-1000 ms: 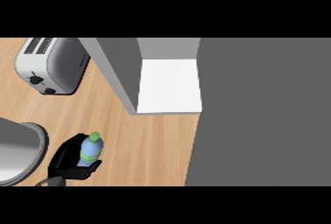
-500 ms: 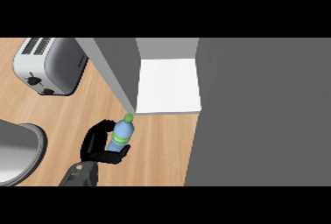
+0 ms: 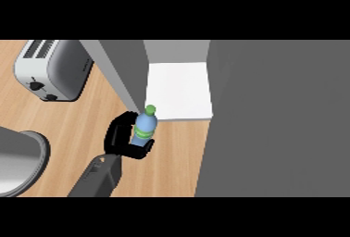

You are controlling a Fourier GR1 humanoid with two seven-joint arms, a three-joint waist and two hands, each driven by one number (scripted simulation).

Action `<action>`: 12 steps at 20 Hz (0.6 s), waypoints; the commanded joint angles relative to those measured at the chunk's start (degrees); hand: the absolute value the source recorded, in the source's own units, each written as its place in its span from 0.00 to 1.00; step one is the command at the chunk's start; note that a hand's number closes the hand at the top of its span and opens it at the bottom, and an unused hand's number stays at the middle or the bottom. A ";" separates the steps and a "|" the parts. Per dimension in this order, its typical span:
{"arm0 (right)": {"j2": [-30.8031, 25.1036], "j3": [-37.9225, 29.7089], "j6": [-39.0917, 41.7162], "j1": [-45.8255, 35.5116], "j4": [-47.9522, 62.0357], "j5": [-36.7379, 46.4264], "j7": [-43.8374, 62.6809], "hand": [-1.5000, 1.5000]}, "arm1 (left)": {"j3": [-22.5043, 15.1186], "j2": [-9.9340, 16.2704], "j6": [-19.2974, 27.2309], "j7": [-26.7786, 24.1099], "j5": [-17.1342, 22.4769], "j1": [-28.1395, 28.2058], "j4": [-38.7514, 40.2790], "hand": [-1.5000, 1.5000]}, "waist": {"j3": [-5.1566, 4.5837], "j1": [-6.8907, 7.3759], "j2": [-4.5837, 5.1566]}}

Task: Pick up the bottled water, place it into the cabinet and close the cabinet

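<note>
The water bottle (image 3: 145, 127) is clear blue with a green cap and a green label. It is held upright, and my left hand (image 3: 120, 139) is curled round it from the left. The bottle's cap sits at the front left corner of the open cabinet's white floor (image 3: 179, 90). The grey cabinet side wall (image 3: 120, 69) runs just left of the bottle. The cabinet door (image 3: 273, 115), a large grey panel, stands open and fills the right of the view. My right hand does not show.
A silver toaster (image 3: 54, 69) stands on the wooden counter (image 3: 75, 120) at the back left. A large grey rounded object (image 3: 21, 162) sits at the left edge, near my forearm.
My left hand has carried the bottle up and to the right, from the counter's left part to the cabinet's front left corner.
</note>
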 commanded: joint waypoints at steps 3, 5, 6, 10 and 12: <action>-0.13 -8.50 3.66 1.90 -1.87 -12.88 -0.12 0.00 | -8.05 -0.19 4.83 3.96 9.36 -4.11 -2.94 1.00 | 0.02 -0.11 0.04; -0.33 -9.27 2.83 -0.14 -2.77 -12.74 2.69 0.00 | -9.65 -0.16 6.58 7.99 12.26 -4.78 -5.88 1.00 | 0.00 0.19 -0.09; 1.16 -8.27 3.34 -0.08 0.63 -12.10 -0.25 0.00 | -12.00 -0.15 8.14 8.24 15.51 -5.95 -5.51 1.00 | 0.00 -0.59 -0.02; 0.21 -13.73 6.05 0.98 2.07 -16.12 -1.46 0.00 | -13.73 -0.10 11.09 10.64 16.23 -7.33 -7.88 1.00 | 0.05 -0.96 -0.14; 0.65 -13.97 8.39 2.75 3.35 -16.71 -3.93 0.00 | -15.57 -0.08 14.40 11.17 17.31 -7.98 -9.57 1.00 | 0.14 -2.00 -0.41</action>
